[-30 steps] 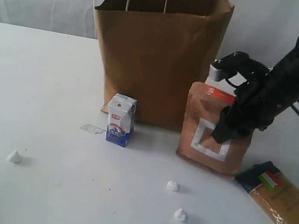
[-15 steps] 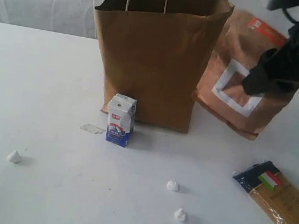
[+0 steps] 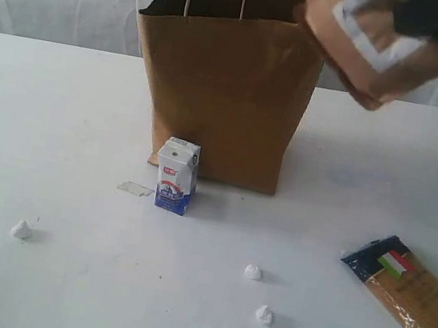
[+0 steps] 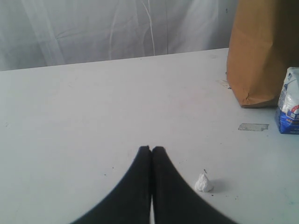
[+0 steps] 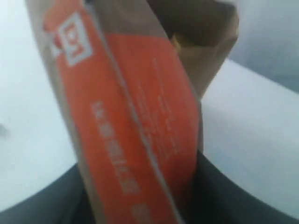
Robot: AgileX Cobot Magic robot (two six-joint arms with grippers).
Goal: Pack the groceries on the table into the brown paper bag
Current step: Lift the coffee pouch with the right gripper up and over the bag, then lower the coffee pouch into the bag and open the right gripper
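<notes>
The brown pouch with the white square [image 3: 373,49] hangs tilted in the air at the top right, beside and above the right rim of the tall brown paper bag [image 3: 224,88]. My right gripper [image 5: 140,205] is shut on the pouch [image 5: 126,121], whose orange back fills the right wrist view, with the bag's opening [image 5: 205,42] behind it. The small white-blue carton [image 3: 176,175] stands in front of the bag. The long pasta packet [image 3: 415,301] lies at the right front. My left gripper [image 4: 152,149] is shut and empty over the white table [image 4: 93,107].
Several small white crumpled bits lie on the table, such as one [image 3: 22,229] at the left and one [image 3: 252,272] in the middle. A clear tape scrap [image 3: 135,189] lies left of the carton. A white curtain hangs behind.
The right gripper has lifted the pouch off the table, up and slightly right to the bag's top right rim. The carton, pasta packet and bag have not moved.
</notes>
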